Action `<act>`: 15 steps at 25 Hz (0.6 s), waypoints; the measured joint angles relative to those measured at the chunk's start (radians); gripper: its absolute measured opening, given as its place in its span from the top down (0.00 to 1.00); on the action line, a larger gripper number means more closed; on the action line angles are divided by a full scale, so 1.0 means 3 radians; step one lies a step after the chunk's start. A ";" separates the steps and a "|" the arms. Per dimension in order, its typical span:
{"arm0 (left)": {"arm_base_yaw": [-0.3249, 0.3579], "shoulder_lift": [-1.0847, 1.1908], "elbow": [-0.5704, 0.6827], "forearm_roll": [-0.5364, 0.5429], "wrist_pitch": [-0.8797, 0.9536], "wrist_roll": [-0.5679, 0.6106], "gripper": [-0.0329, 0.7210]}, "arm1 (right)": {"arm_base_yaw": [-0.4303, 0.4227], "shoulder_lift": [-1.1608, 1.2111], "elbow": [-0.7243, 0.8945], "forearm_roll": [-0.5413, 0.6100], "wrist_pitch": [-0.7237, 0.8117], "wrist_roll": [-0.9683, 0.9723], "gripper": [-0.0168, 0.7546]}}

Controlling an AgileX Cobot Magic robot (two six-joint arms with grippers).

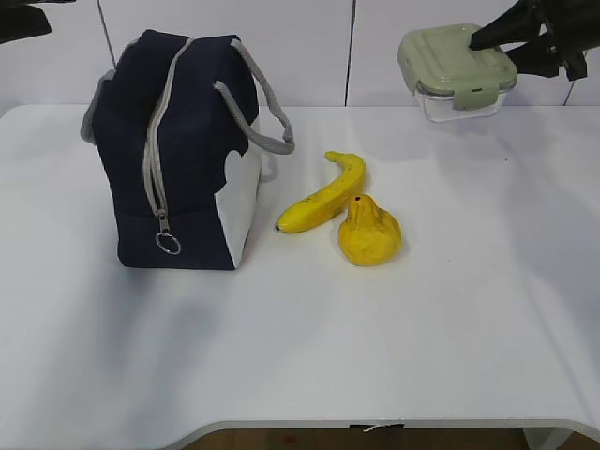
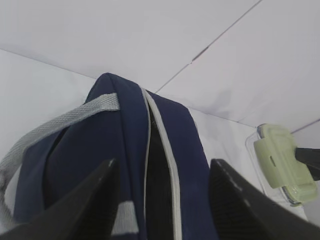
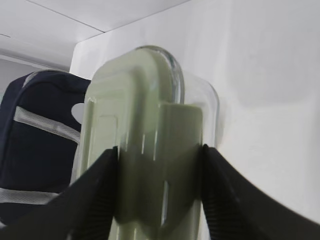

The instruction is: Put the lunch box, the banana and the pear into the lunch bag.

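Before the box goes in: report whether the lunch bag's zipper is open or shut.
Open. The lunch bag shows a dark gap between its grey zipper edges along the top; in the exterior view the ring pull hangs low on the end.

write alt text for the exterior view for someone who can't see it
A gripper holds a green-lidded lunch box in the air at upper right, above a white table. A navy lunch bag stands at left, with a banana and a pear touching beside it.
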 joint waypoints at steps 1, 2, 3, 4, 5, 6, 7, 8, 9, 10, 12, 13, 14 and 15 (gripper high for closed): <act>0.0000 0.0076 -0.0079 0.0000 0.0053 0.0007 0.38 | 0.0000 -0.0014 0.0000 0.0000 0.0006 0.0008 0.48; 0.0000 0.0165 -0.0140 0.0000 0.0110 0.0007 0.38 | 0.0000 -0.0021 0.0000 0.0000 0.0006 0.0023 0.48; 0.0000 0.0263 -0.0223 0.0000 0.0168 0.0007 0.38 | 0.0000 -0.0028 0.0000 0.0000 0.0006 0.0030 0.48; 0.0000 0.0329 -0.0287 0.0012 0.0220 0.0007 0.38 | 0.0000 -0.0028 0.0000 0.0000 0.0006 0.0035 0.48; 0.0000 0.0387 -0.0334 0.0028 0.0241 0.0007 0.38 | 0.0000 -0.0034 0.0000 0.0000 0.0006 0.0035 0.48; 0.0000 0.0459 -0.0384 0.0037 0.0264 0.0013 0.38 | 0.0000 -0.0041 0.0000 0.0000 0.0006 0.0037 0.48; 0.0000 0.0505 -0.0429 0.0052 0.0291 0.0013 0.38 | 0.0000 -0.0048 0.0000 -0.0006 0.0006 0.0043 0.48; 0.0000 0.0557 -0.0464 0.0074 0.0298 0.0013 0.38 | 0.0000 -0.0054 0.0000 -0.0006 0.0006 0.0043 0.48; 0.0000 0.0604 -0.0502 0.0118 0.0298 0.0013 0.38 | 0.0000 -0.0070 0.0000 -0.0006 0.0011 0.0043 0.48; -0.0006 0.0645 -0.0535 0.0169 0.0298 0.0019 0.38 | 0.0000 -0.0077 0.0000 -0.0006 0.0013 0.0043 0.48; -0.0036 0.0708 -0.0566 0.0219 0.0298 0.0018 0.38 | 0.0000 -0.0090 0.0000 -0.0006 0.0013 0.0043 0.48; -0.0053 0.0739 -0.0582 0.0234 0.0298 0.0018 0.38 | 0.0000 -0.0090 0.0000 -0.0006 0.0013 0.0045 0.48; -0.0079 0.0771 -0.0584 0.0243 0.0298 0.0018 0.38 | 0.0000 -0.0090 0.0000 -0.0006 0.0013 0.0045 0.48; -0.0105 0.0793 -0.0589 0.0251 0.0291 0.0018 0.38 | 0.0000 -0.0090 0.0000 -0.0006 0.0013 0.0045 0.48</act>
